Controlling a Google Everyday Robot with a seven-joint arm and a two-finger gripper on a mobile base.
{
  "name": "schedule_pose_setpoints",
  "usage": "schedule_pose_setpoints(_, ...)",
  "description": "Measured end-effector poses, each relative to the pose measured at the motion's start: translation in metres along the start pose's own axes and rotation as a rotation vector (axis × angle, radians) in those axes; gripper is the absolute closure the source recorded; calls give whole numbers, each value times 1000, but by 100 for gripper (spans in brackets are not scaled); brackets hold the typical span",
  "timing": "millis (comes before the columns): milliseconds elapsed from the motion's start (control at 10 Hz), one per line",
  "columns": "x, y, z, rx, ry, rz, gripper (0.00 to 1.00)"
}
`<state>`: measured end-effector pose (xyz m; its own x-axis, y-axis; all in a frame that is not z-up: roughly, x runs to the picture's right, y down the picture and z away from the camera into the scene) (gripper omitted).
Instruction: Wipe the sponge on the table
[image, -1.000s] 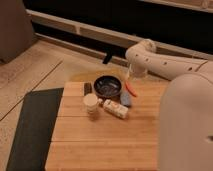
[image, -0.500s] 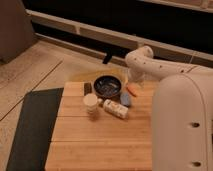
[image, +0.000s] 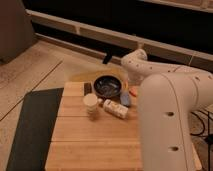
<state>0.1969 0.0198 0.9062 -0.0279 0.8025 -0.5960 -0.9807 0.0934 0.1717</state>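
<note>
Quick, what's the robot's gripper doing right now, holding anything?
Gripper: open or closed cannot be told; it is low over the table's far right side, beside the dark bowl, just above the sponge.

The light is warm and a bit dim. It is brightest on the table (image: 95, 145) and on the big white arm (image: 170, 115), which glows pale. The back of the room is almost black. The dark bowl (image: 107, 86) shows small shiny spots. The gripper (image: 131, 82) hangs just right of the bowl (a shady spot), near the sponge (image: 125, 99).
</note>
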Motion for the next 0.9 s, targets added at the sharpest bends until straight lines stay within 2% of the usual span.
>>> schedule_pose_setpoints(400, 0, -1, 0, 5, -3, -5, 35)
schedule_pose_setpoints(800, 6, 18, -12, 36, -117, -137, 35)
schedule_pose_setpoints(900, 11, 20, -11, 36, -127, -146, 35)
